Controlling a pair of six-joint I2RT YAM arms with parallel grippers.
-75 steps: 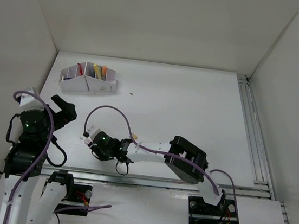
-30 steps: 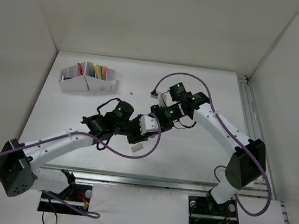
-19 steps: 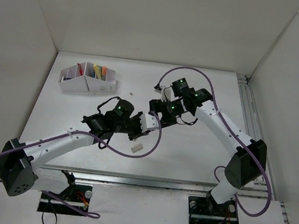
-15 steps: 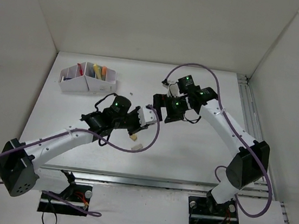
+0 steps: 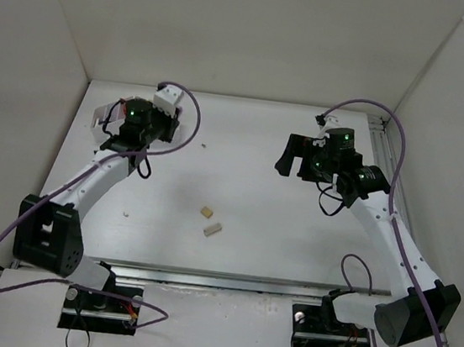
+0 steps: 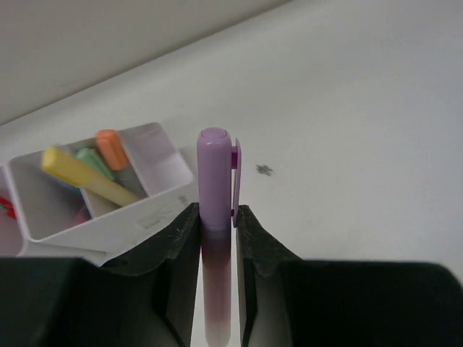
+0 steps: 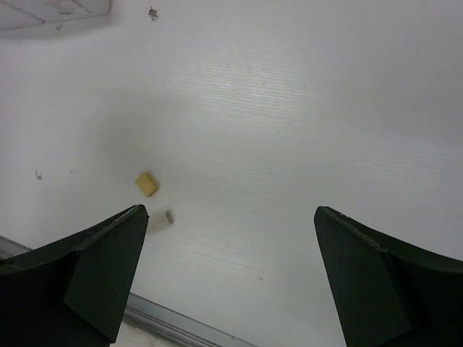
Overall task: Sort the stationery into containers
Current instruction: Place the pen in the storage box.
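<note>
A lilac pen point(image 6: 215, 188) stands upright between the fingers of my left gripper point(image 6: 215, 210), which is shut on it. That gripper point(image 5: 148, 129) hangs over the back-left organizer point(image 5: 104, 114). In the left wrist view the organizer point(image 6: 155, 210) lies just left of the pen, with yellow point(image 6: 79, 173), green point(image 6: 90, 160) and orange point(image 6: 112, 148) markers inside. My right gripper point(image 5: 288, 153) is open and empty above the table at right centre point(image 7: 228, 211). A tan eraser point(image 5: 206, 212) and a pale block point(image 5: 212, 230) lie on the table.
White walls close the table in on the left, back and right. A metal rail point(image 5: 385, 201) runs along the right side and another point(image 5: 244, 283) along the front edge. A dark speck point(image 5: 204, 145) lies right of the organizer. The right wrist view shows the tan eraser point(image 7: 147, 183) and the pale block point(image 7: 160, 220).
My left arm swung from the table's middle to the back-left organizer, carrying the pen. My right gripper opened and drew back to the right. The two small blocks are now uncovered.
</note>
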